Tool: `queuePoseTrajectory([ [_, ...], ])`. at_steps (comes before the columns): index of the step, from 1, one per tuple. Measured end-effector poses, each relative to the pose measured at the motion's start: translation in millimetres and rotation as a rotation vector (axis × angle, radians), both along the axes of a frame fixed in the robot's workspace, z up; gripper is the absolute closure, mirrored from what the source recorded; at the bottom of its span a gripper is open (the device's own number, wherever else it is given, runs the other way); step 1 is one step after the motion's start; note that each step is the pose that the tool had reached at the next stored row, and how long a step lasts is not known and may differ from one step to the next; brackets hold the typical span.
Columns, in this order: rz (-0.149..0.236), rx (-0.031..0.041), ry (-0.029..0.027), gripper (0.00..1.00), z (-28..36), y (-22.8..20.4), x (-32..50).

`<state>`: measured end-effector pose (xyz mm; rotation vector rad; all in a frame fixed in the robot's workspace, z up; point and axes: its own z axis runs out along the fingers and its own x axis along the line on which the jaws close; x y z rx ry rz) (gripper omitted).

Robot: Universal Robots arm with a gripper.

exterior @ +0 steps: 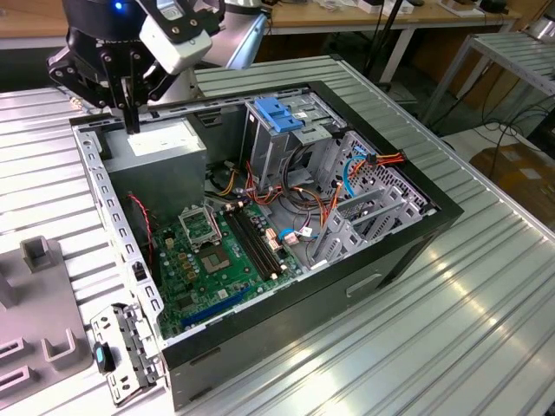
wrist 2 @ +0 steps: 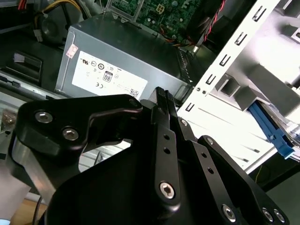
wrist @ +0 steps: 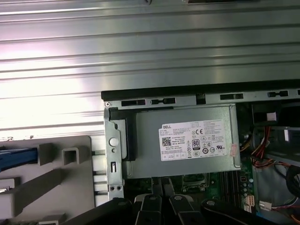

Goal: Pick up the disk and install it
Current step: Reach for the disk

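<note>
The gripper hangs just above the grey box with the white sticker, fingers pressed together on nothing. The disk, blue rail showing, sits in a grey holder beside that box, well apart from the gripper

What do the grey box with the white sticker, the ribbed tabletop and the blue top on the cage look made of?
Grey box: sheet metal, dull grey, with folded edges. Ribbed tabletop: metal, probably aluminium, brushed, throwing bright glare streaks. Blue top: likely moulded plastic, uniform colour, soft sheen.
</note>
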<state>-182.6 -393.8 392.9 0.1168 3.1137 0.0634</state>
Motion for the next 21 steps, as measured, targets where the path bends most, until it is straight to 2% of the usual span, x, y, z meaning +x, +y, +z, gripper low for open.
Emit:
queuePoseTrajectory([
  [1, 0.000, 0.0001, 0.0003, 0.85, -0.1, 0.2, -2.3],
  [21, 0.000, 0.0000, 0.0004, 0.85, 0.0, 0.1, -9.4],
])
